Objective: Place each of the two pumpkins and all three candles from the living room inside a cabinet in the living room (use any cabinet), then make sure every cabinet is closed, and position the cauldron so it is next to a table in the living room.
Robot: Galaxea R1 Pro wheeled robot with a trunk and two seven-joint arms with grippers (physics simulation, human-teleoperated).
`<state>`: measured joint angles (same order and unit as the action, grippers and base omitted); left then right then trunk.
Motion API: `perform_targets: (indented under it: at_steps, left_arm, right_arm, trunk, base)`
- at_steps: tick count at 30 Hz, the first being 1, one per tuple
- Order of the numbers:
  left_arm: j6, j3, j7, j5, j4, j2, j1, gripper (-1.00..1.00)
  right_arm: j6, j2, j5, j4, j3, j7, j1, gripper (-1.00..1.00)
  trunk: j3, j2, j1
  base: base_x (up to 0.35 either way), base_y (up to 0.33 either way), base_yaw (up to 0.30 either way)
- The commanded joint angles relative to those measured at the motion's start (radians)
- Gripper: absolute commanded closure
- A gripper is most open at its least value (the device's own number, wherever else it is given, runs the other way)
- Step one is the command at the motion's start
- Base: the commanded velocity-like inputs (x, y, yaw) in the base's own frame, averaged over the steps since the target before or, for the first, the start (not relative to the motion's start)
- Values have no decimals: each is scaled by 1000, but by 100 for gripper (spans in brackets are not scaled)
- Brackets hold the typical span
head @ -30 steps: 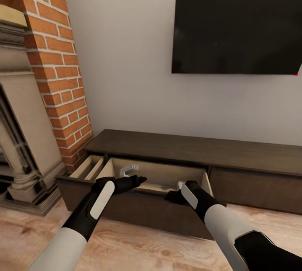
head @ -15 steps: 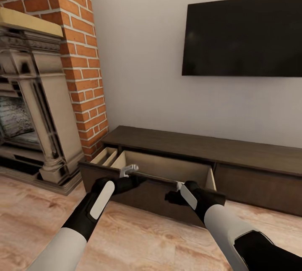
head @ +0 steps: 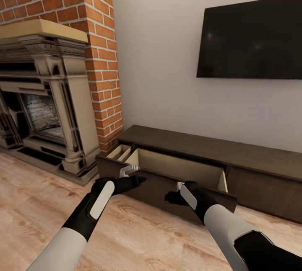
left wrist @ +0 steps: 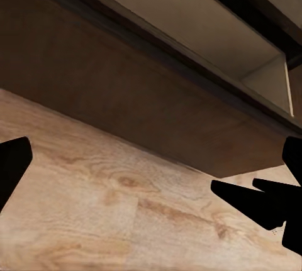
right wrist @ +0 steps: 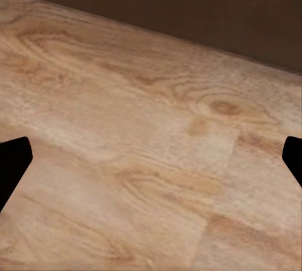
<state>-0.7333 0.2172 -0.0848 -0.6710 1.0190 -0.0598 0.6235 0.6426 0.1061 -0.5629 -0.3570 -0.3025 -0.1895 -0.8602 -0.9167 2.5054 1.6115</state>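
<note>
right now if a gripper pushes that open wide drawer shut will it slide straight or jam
The wide drawer looks rigid and stands pulled out squarely from the cabinet, so it probably slides straight. Its front is long; a push near one end might skew it. I can see nothing inside to block it.

Wood-plank floor [head: 37, 204] bearing the low dark cabinet [head: 201, 147] beside the stone fireplace [head: 63, 107].
</note>
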Motion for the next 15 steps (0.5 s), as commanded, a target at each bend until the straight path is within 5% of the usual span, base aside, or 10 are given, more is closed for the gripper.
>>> perform_targets:
  at_steps: [1, 15]
  left_arm:
    - [-3, 1, -9, -10, 1, 0, 0, -100]
    - [-3, 1, -10, -10, 0, 0, 1, -100]
  right_arm:
    - [3, 0, -11, -2, -7, -8, 0, -100]
    - [3, 1, -10, -2, -10, 4, 0, -100]
  trunk:
    - [-1, 0, 0]
    - [0, 0, 0]
  base:
    - [-2, -1, 277]
    - [0, 0, 292]
